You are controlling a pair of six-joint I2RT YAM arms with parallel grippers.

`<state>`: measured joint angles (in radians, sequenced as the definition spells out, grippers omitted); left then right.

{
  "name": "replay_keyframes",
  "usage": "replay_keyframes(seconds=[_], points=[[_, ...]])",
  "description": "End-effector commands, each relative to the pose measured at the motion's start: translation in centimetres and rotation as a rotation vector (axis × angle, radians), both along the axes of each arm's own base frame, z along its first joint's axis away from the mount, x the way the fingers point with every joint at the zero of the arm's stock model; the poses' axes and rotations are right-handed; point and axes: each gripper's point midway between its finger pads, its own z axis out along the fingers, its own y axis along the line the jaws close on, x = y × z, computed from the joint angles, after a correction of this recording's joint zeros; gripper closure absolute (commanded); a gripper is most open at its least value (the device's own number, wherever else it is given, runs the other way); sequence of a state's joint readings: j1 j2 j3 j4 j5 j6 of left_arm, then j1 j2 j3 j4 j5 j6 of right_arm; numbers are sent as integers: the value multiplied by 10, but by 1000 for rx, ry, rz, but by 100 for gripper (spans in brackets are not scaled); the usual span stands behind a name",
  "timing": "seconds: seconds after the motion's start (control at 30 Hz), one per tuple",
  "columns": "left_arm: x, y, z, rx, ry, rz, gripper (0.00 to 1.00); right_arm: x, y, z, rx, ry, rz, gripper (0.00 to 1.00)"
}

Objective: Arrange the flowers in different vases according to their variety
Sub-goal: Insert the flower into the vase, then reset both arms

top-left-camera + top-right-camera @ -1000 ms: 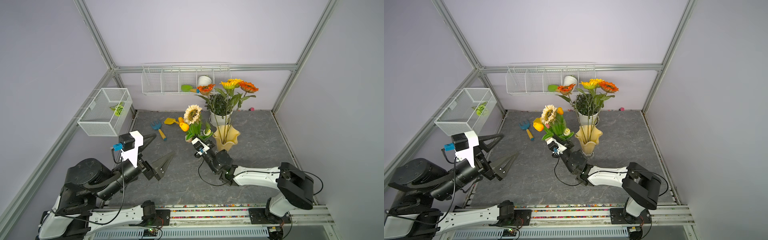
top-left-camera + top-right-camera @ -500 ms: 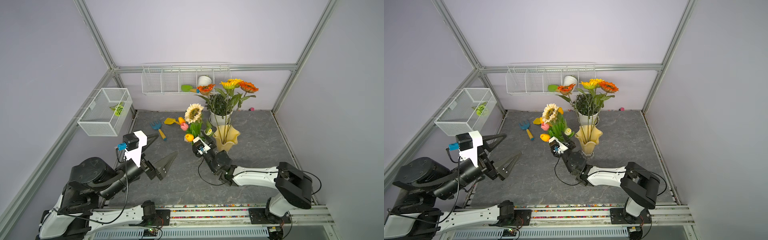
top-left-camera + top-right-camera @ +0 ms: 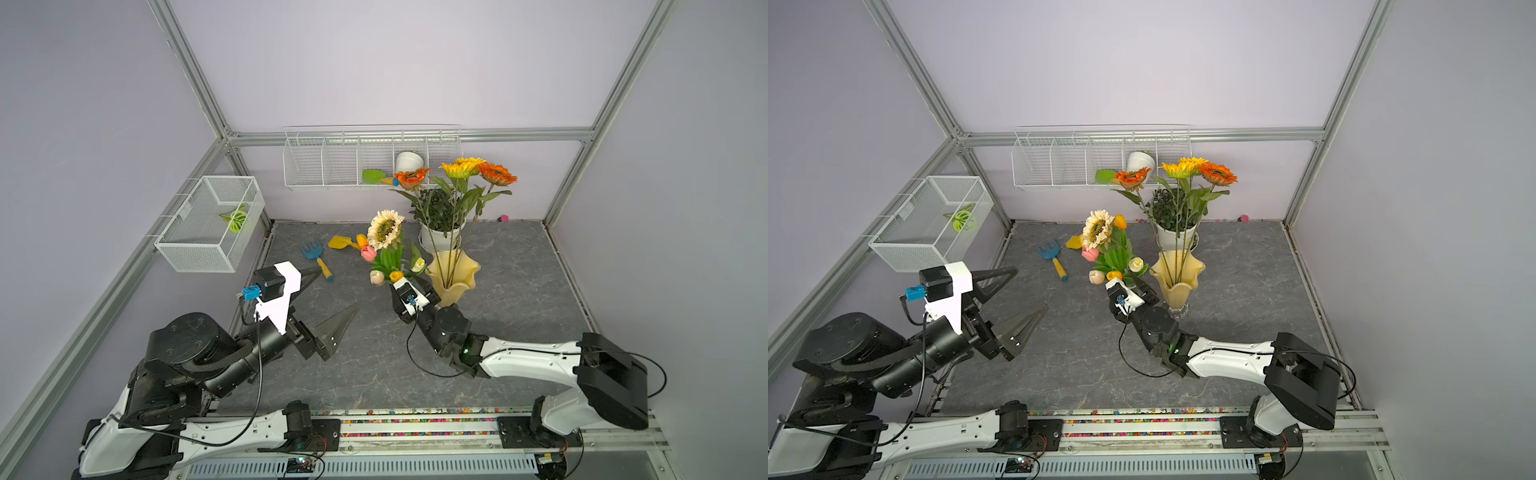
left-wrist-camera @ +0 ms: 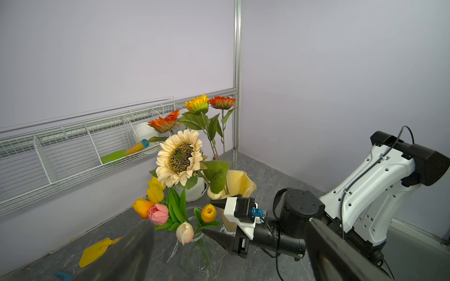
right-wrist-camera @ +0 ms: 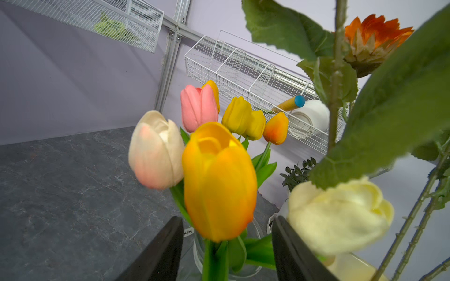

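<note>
One more tulip (image 5: 219,182), the orange one, now stands in the clear vase (image 4: 198,253) among the other buds (image 5: 199,107), since the right gripper (image 5: 226,220) has just let go: its jaws sit apart either side of the stem, touching nothing. The left gripper (image 3: 337,288) hangs wide open and empty, well apart. With three big blooms (image 3: 463,166) in the yellow vase (image 3: 453,274), only the place of the cream sunflower (image 3: 385,227) looks unsettled.

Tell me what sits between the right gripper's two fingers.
In the right wrist view, the right gripper stands open around the orange-yellow tulip: its green stem and leaves rise from the clear vase between the fingers.
</note>
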<state>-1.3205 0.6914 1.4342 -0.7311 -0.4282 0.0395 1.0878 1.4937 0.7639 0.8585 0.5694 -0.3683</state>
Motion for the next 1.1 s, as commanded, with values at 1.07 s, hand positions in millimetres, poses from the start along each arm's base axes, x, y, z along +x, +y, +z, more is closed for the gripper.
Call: replay_keyframes(seconds=[1.07], points=[[112,-1,-29,29,179,444,0,1,-308,-71,192,627,-868,1]])
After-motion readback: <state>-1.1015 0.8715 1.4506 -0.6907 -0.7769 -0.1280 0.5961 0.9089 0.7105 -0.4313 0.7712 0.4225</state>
